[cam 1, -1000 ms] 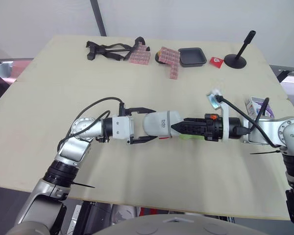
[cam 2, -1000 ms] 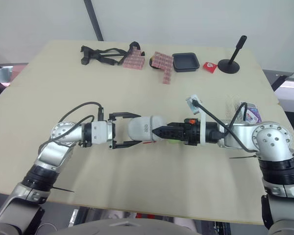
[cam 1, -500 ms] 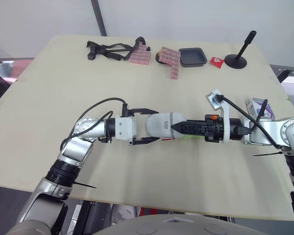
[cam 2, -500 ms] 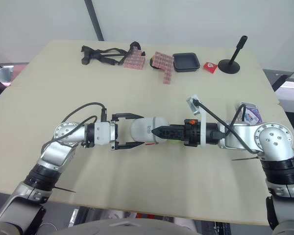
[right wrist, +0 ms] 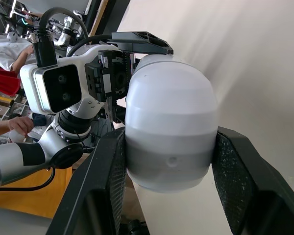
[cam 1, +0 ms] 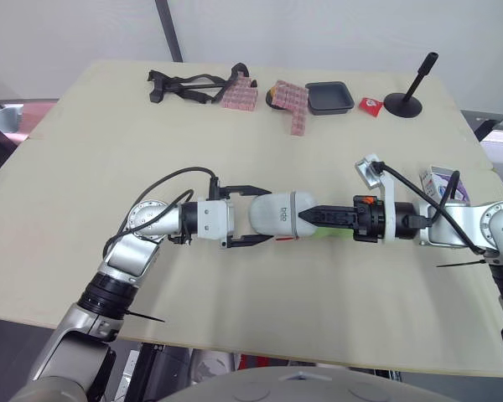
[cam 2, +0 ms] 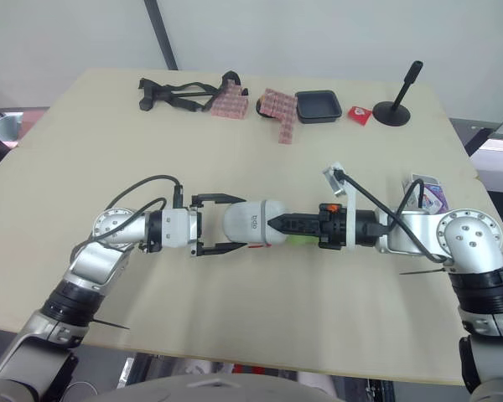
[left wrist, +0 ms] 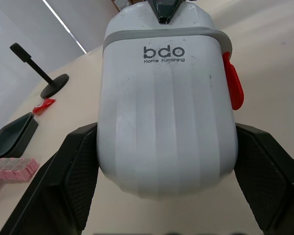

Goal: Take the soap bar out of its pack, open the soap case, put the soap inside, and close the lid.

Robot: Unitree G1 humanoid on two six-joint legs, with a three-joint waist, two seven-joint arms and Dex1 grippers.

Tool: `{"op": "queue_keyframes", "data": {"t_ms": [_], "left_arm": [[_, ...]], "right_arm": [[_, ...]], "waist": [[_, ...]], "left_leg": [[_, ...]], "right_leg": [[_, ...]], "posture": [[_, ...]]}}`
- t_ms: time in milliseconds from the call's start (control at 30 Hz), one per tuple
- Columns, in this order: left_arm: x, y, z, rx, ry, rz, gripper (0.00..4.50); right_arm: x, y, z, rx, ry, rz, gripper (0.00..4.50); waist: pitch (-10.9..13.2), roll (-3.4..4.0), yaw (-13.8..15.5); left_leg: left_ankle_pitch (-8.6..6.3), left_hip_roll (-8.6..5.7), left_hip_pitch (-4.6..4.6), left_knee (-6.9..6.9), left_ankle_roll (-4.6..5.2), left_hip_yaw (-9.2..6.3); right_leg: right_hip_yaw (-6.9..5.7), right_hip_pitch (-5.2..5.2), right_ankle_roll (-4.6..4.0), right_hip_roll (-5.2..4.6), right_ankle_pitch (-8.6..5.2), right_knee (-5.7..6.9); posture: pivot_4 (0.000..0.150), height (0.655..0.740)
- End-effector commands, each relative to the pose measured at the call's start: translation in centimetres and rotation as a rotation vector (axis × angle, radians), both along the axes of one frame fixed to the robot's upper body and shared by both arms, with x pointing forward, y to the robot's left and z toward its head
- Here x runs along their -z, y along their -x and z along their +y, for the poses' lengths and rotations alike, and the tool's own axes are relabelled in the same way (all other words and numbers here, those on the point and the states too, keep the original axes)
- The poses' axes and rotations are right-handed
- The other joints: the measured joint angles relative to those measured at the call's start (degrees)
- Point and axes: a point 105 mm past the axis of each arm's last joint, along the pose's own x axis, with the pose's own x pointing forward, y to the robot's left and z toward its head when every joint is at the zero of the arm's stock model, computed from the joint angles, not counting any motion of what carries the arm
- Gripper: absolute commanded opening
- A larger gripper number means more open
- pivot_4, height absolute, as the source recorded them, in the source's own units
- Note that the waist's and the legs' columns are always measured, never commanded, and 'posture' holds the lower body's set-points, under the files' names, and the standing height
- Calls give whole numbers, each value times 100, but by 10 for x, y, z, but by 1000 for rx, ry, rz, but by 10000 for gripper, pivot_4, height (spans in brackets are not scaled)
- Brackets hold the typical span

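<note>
Over front-middle of the table, the white soap case is being held sideways, lid shut, betw. both grippers. L gripper is clasping its rounded end w/ fingers spread wide on either side, and R gripper is pinching the grey-banded end. Purple soap pack is lying beside the R arm; black tray is sitting at the far edge.

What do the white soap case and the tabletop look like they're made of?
The soap case is likely moulded plastic, smooth with a soft sheen: faint ribs, a printed logo and a red latch suggest it. The tabletop is probably wood or wood-look laminate, pale and matte; the pictures don't settle which.
</note>
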Motion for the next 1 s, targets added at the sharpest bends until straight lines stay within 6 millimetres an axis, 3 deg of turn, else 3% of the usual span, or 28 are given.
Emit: {"op": "queue_keyframes", "data": {"t_ms": [33,367,700,933,1000], "left_arm": [[-9,0,1,-2,10,-28,34557],[-7,2,2,-2,14,-16,34557],[-5,5,4,-8,8,-1,34557],[-3,6,5,-9,3,11,34557],[-3,6,5,-10,0,15,34557]], "right_arm": [[-6,5,2,-39,-12,-32,20069],[-15,10,-7,-92,-128,-18,20069],[-10,7,-18,-86,-110,-1,20069],[-1,-10,-52,48,-2,1,20069],[0,-13,-71,96,74,-13,20069]], "waist": [[0,0,0],[0,0,6],[0,0,2],[0,0,13],[0,0,11]], "left_leg": [[0,0,0,0,0,0],[0,0,-2,4,1,0],[0,0,-2,9,1,-1],[0,0,-6,20,2,-1],[0,0,-7,21,2,-1]], "right_leg": [[0,0,0,0,0,1],[0,0,0,0,0,2],[5,0,0,-1,0,6],[11,0,0,-1,0,9],[12,0,0,-1,0,9]], "posture": [[1500,7400],[1500,7400],[1500,7400],[1500,7400],[1500,7400]]}}
